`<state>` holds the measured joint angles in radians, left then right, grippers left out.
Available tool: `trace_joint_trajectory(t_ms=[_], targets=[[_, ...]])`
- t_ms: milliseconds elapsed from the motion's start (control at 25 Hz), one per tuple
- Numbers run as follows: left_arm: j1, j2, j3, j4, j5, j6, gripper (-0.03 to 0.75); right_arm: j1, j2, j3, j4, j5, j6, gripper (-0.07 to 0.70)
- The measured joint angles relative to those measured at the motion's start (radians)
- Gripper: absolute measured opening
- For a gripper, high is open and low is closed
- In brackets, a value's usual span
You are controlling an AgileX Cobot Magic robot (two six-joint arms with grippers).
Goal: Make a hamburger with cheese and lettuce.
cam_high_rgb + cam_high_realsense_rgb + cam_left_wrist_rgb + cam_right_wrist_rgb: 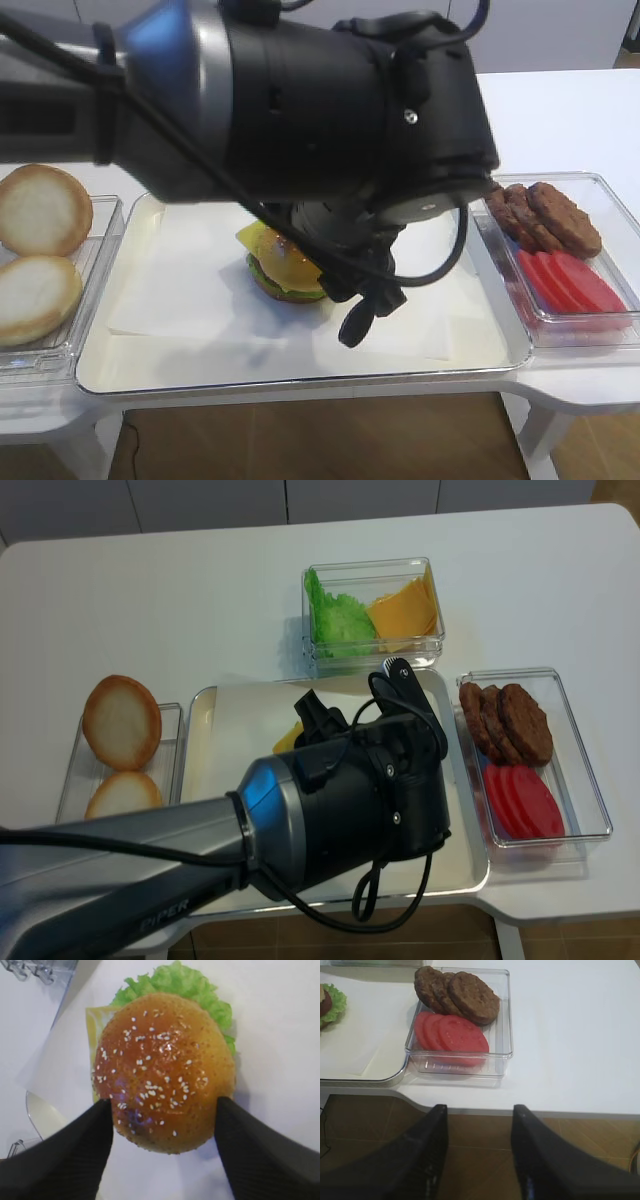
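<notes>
Progress: hamburger [165,1070] looks fully stacked, with a glossy sesame top bun over the layers; judged from this, the assembly is done and only clearing the arm away seems left.
Hamburger place: centre of the left wrist frame, on white paper [190,290] in the large tray [300,375], mid-frame in the exterior high view.
Cheese: one cheese [262,243] slice, its yellow corner poking out at the stack's left.
Lettuce: one lettuce [182,982] leaf, frilling out along the upper and right rim of the bun.
Left tool: left tool [162,1130] spread wide, a finger on each side of the bun, gripping nothing as far as can be seen.
Right tool: right tool [477,1155] parted and empty, at the bottom of its frame, off the surface edge.
Spare buns: two pale bun halves [122,721], left of frame.
Loose patties: three patties [457,992].
Tomato: three or so overlapping tomato slices [451,1034]; exact count unclear.
Far container: heap of lettuce leaves [338,618] and cheese slices [405,608]; uncountable.
</notes>
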<state>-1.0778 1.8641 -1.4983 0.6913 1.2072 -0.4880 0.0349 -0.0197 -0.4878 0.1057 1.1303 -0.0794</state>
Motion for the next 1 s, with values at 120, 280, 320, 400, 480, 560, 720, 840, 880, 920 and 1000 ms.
trace_joint_trajectory(t_ms=[120, 280, 320, 400, 480, 560, 720, 840, 880, 920, 1000], targets=[[0.0, 0.0, -0.029, 0.0, 0.001, -0.003, 0.475, 0.0, 0.0, 0.0, 0.0, 0.0, 0.0, 0.321], [0.0, 0.0, -0.107, -0.045, 0.007, 0.017, 0.475, 0.0, 0.0, 0.0, 0.0, 0.0, 0.0, 0.321], [0.0, 0.0, -0.132, -0.058, 0.007, 0.036, 0.475, 0.0, 0.0, 0.0, 0.0, 0.0, 0.0, 0.321], [0.0, 0.0, -0.174, -0.081, 0.01, 0.073, 0.475, 0.0, 0.0, 0.0, 0.0, 0.0, 0.0, 0.321], [0.0, 0.0, -0.211, -0.093, 0.011, 0.107, 0.475, 0.0, 0.0, 0.0, 0.0, 0.0, 0.0, 0.321], [0.002, 0.0, -0.237, -0.105, 0.015, 0.133, 0.475, 0.0, 0.0, 0.0, 0.0, 0.0, 0.0, 0.321], [0.052, 0.0, -0.276, -0.236, 0.019, 0.196, 0.475, 0.0, 0.0, 0.0, 0.0, 0.0, 0.0, 0.321], [0.115, 0.0, -0.287, -0.348, 0.021, 0.237, 0.475, 0.004, 0.0, 0.0, 0.0, 0.0, 0.0, 0.321], [0.137, -0.003, -0.287, -0.37, 0.023, 0.244, 0.475, 0.006, 0.0, 0.0, 0.0, 0.0, 0.0, 0.321], [0.159, -0.011, -0.287, -0.391, 0.025, 0.25, 0.475, 0.007, 0.0, 0.0, 0.0, 0.0, 0.0, 0.321], [0.198, -0.038, -0.287, -0.419, 0.027, 0.262, 0.474, 0.007, 0.0, 0.0, 0.0, 0.0, 0.0, 0.321]])
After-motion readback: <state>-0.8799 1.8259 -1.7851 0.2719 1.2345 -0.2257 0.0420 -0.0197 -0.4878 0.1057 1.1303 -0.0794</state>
